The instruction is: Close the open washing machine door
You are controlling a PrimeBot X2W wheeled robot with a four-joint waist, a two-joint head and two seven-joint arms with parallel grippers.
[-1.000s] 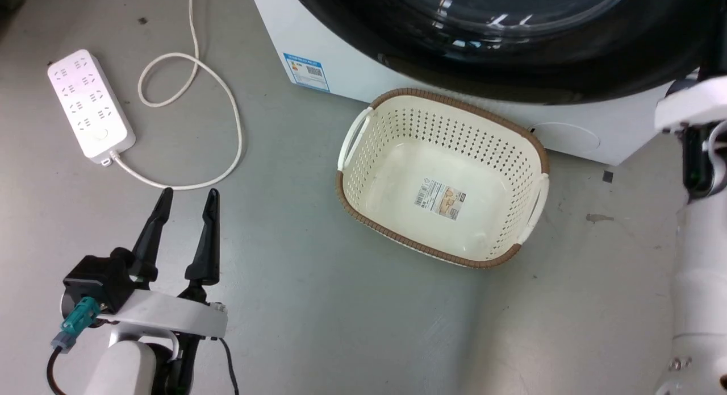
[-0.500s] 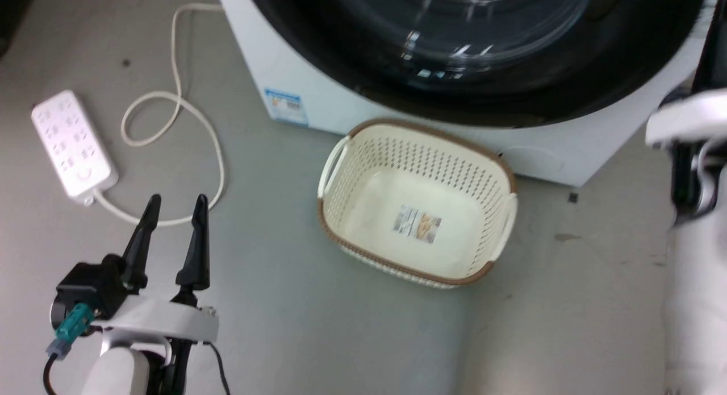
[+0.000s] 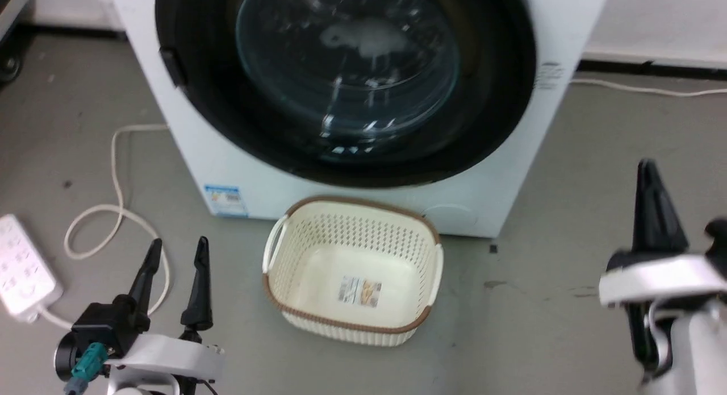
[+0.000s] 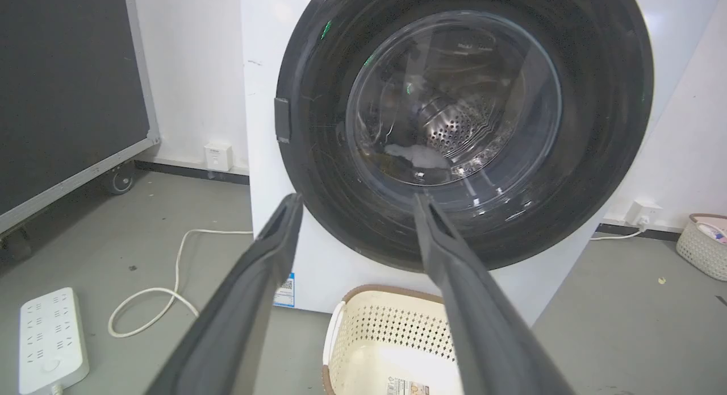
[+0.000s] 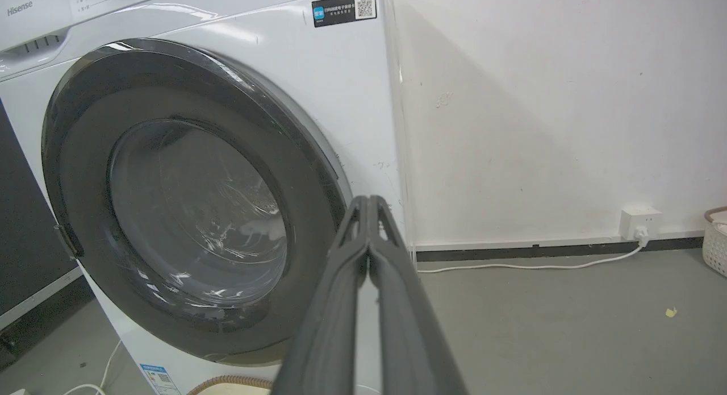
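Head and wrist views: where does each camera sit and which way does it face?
Head view: on the head, looking forward and down at the washing machine door and the basket; left gripper lower left, right gripper lower right.
Left wrist view: on the left wrist, facing the door squarely between its spread fingers.
Right wrist view: on the right wrist, facing the door obliquely from the right, past its closed fingers.
Shared: all three see the door; head and left wrist views share the basket and power strip.
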